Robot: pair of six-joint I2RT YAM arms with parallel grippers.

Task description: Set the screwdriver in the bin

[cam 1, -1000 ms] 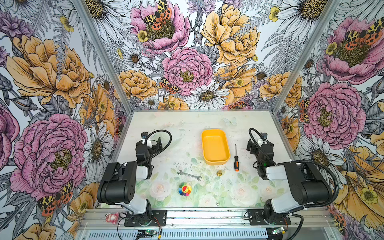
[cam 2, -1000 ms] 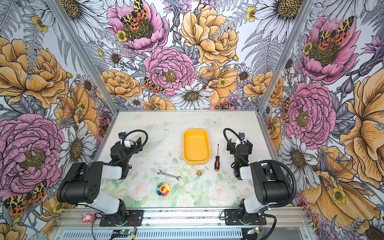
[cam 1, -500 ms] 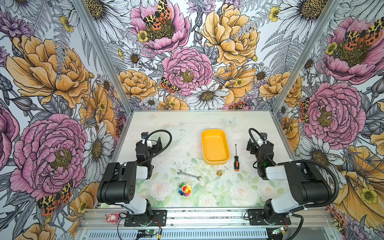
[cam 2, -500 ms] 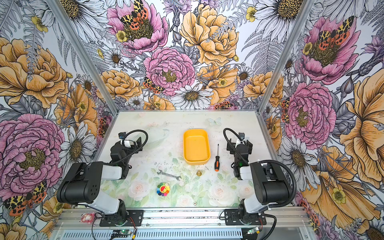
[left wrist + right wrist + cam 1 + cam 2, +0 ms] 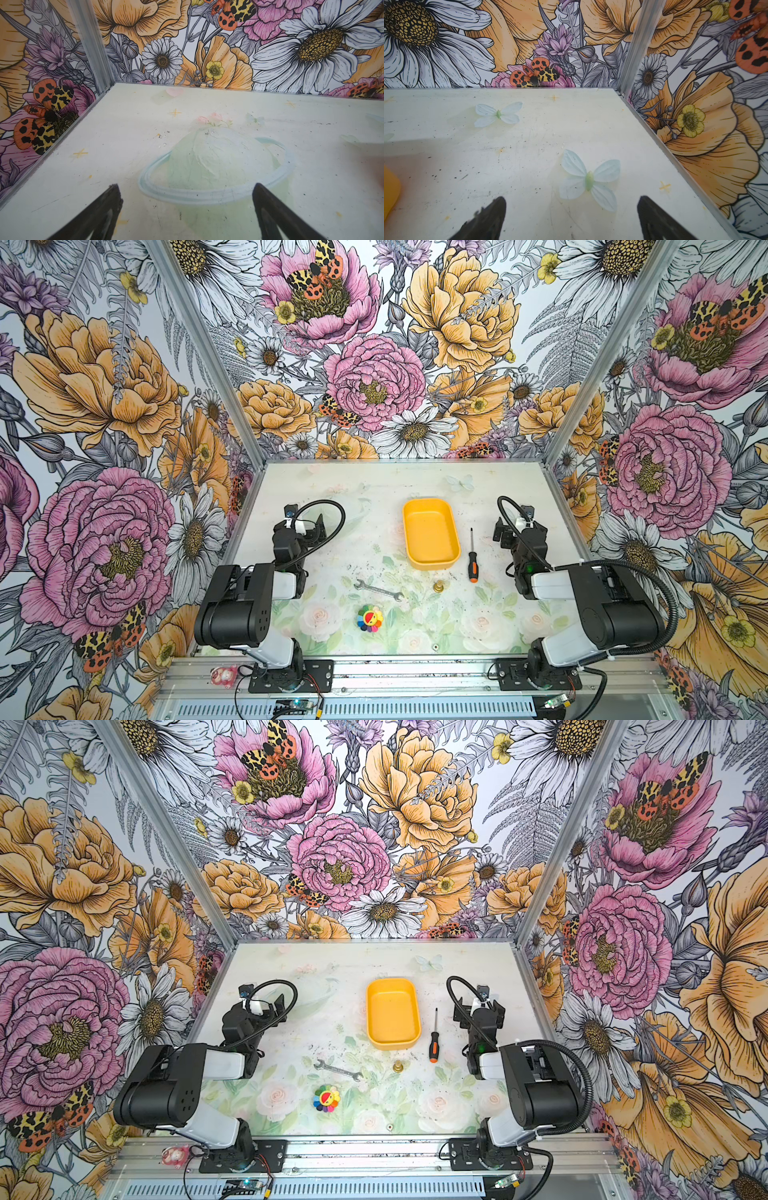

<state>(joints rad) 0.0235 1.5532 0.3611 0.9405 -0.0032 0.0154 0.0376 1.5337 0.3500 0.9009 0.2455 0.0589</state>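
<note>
Screwdriver [image 5: 472,558] lies between the bin [image 5: 432,565] and our right gripper [image 5: 571,199], shaft toward the back wall [image 5: 374,385]; that gripper gapes wide and empty, as does our farther left gripper [image 5: 186,185].

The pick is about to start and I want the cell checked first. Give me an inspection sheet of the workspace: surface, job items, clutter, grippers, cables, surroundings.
Surface: pale printed table, scuffed, with dark specks.
Job's things: the screwdriver lies flat on the table beside the bin, apart from it, handle toward the robot. The bin is empty.
Clutter: silver wrench, small brass fitting and rainbow flower toy lie loose in front of the bin.
Grippers: left gripper and right gripper are both open, holding nothing, over bare table.
Cables: a black corrugated hose loops over each wrist, away from the loose items.
Surroundings: floral wall panels on three sides, pink trinket on the front rail.
</note>
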